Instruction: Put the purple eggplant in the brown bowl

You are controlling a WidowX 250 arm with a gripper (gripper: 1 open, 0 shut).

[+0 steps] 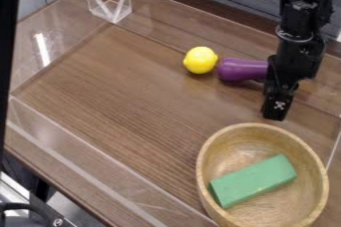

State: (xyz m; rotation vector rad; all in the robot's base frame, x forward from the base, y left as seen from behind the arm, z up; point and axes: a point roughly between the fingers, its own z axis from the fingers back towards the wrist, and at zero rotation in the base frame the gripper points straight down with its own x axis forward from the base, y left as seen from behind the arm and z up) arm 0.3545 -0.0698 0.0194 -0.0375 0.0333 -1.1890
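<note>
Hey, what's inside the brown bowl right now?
A green block lies in the brown bowl. The bowl floor directly beneath the block is covered, so I can't tell what, if anything, is under it.

- Lettering: no text, label, brand, number or sign legible on any object, on the counter (120, 92) or on the arm (301, 42)
</note>
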